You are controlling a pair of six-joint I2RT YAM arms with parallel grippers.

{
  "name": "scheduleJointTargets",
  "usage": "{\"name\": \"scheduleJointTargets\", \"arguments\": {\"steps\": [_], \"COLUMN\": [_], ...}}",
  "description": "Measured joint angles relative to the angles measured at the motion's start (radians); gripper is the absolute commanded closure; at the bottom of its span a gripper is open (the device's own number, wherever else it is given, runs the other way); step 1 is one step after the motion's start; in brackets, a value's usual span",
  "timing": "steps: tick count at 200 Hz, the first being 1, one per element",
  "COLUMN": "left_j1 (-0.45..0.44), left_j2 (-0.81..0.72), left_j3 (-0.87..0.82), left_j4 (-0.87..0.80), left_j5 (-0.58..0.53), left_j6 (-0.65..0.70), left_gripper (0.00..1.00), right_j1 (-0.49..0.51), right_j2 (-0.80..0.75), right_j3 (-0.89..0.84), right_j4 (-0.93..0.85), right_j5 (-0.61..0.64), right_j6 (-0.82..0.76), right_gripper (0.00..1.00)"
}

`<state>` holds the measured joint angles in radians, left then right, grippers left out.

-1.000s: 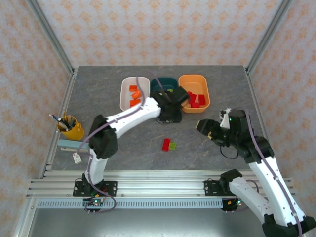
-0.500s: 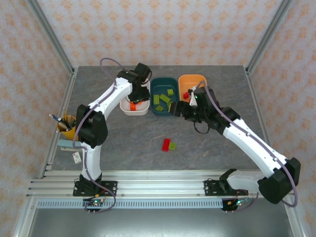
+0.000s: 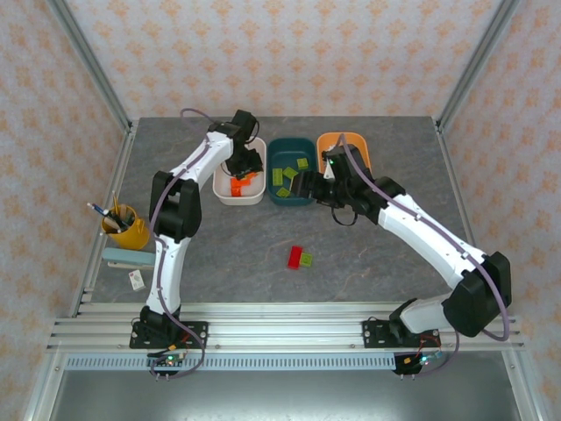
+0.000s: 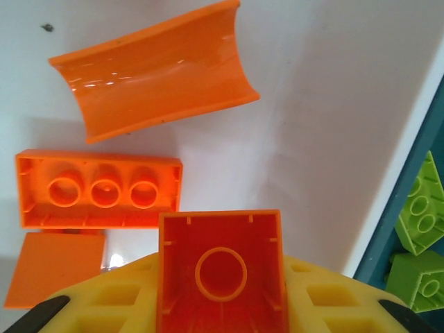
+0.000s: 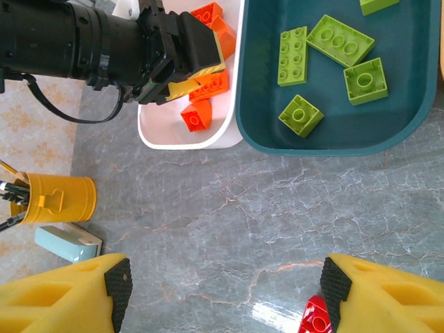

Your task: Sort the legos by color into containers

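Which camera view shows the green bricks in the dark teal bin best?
The right wrist view: it looks straight down on the green bricks, large, studs plain, inside the teal bin. The top view shows them small. The left wrist view catches two at its right edge.

White arms, black joints, purple cables

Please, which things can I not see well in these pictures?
Orange bin, top view: the right arm covers most of it; its contents cannot be counted.
White bin, top view: the left arm hides its far part.
Red brick, right wrist view: cut off by the bottom edge.
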<state>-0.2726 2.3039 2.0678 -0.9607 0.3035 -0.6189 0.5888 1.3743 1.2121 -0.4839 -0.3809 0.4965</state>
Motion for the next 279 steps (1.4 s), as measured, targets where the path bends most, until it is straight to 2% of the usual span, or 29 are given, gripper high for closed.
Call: {"name": "scheduleJointTargets", "arguments": {"steps": [32, 64, 105, 131, 172, 198, 244, 279], "left_j1": [0.007, 0.016, 0.019, 0.019, 0.005, -0.048, -0.201, -0.258], "left_j2": [0.024, 0.037, 0.031, -0.032, -0.317, -0.539, -0.803, -1.011], "left_j3": [0.013, 0.013, 0.005, -0.056, -0.267, -0.421, -0.751, -0.979], "left_j4": [0.024, 0.041, 0.047, 0.054, 0.076, 0.104, 0.167, 0.197], "left_j5": [0.045, 0.073, 0.075, 0.051, -0.033, -0.081, -0.084, -0.051], "left_j6": [0.000, -0.004, -0.003, -0.013, -0.037, -0.042, -0.064, -0.068], "left_gripper": [0.56, 0.39, 0.33, 0.26, 0.20, 0.19, 0.17, 0.16], "right_j1": [0.003, 0.014, 0.048, 0.077, 0.137, 0.172, 0.176, 0.176], "right_j2": [0.006, 0.010, 0.025, 0.045, 0.138, 0.237, 0.372, 0.446], "right_j3": [0.000, 0.001, 0.036, 0.060, 0.065, 0.066, 0.066, 0.072], "right_j4": [0.000, -0.002, -0.060, -0.119, -0.228, -0.286, -0.308, -0.306], "right_j5": [0.008, 0.021, 0.079, 0.124, 0.188, 0.203, 0.181, 0.139], "right_j6": [0.005, 0.007, -0.020, -0.042, -0.037, 0.004, 0.107, 0.172], "right_gripper": [0.26, 0.26, 0.26, 0.27, 0.26, 0.26, 0.26, 0.28]}}
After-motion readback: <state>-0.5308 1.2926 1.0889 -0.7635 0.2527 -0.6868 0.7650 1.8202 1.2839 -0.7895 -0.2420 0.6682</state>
